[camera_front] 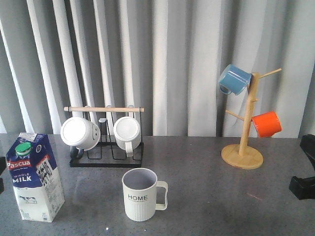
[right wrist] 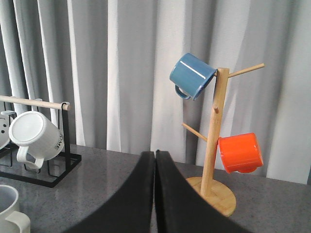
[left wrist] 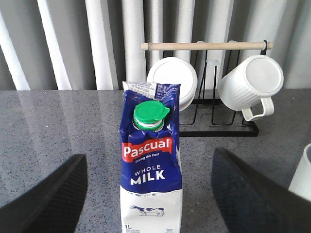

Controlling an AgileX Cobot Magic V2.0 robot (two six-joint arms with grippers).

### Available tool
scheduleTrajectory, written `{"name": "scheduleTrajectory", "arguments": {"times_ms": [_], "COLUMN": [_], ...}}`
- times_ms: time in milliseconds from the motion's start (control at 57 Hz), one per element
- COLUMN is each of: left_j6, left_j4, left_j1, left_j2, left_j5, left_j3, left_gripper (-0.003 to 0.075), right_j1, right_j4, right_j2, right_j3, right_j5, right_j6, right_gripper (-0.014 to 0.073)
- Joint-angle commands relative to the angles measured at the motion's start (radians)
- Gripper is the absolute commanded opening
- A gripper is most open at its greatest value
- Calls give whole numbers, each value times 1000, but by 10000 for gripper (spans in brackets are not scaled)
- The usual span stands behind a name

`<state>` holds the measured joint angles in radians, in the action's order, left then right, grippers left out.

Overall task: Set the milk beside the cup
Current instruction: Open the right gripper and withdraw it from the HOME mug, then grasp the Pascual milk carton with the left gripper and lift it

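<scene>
The milk (camera_front: 37, 177) is a blue and white Pascual carton with a green cap, upright at the table's front left. The cup (camera_front: 140, 194), cream and ribbed with "HOME" lettering, stands upright to its right with a wide gap between them. In the left wrist view my left gripper (left wrist: 149, 155) is open, with the milk (left wrist: 150, 179) centred in front of the fingers (left wrist: 48, 199) and touching neither. The cup's edge (left wrist: 303, 174) shows there too. My right gripper (right wrist: 155, 154) is shut and empty at the table's right side, and the cup (right wrist: 9, 208) shows low in its view.
A black rack (camera_front: 106, 160) with a wooden bar holds two white mugs (camera_front: 81, 132) behind the milk and cup. A wooden mug tree (camera_front: 243, 147) at the back right carries a blue mug (camera_front: 235, 78) and an orange mug (camera_front: 266, 124). Curtains hang behind the table.
</scene>
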<state>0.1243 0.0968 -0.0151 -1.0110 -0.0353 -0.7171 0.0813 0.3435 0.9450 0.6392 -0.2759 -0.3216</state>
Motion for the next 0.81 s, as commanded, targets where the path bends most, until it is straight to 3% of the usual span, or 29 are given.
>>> {"name": "scheduleTrajectory", "arguments": {"times_ms": [0,316,491,789], "left_j6": [1,-2,62,133], "left_j4": [-8,-6,-8,-7], "left_j1": [2,2,20,24], "left_j2": [9,6,-60,-265], "left_j5": [76,77,303,611], "left_j3": [-35,-35,-36,-36], "left_gripper": [502,528,737,725], "right_j1": [-5,-5,-5,-5], "right_j4": [5,5,5,5], "right_j2": [-6,-6,-6,-6], "right_j3": [32,32,32,32], "right_j5": [-68,-70,-68,-68], "right_j6": [-1,-1,-1,-1], "right_gripper": [-8,-8,-8,-8]}}
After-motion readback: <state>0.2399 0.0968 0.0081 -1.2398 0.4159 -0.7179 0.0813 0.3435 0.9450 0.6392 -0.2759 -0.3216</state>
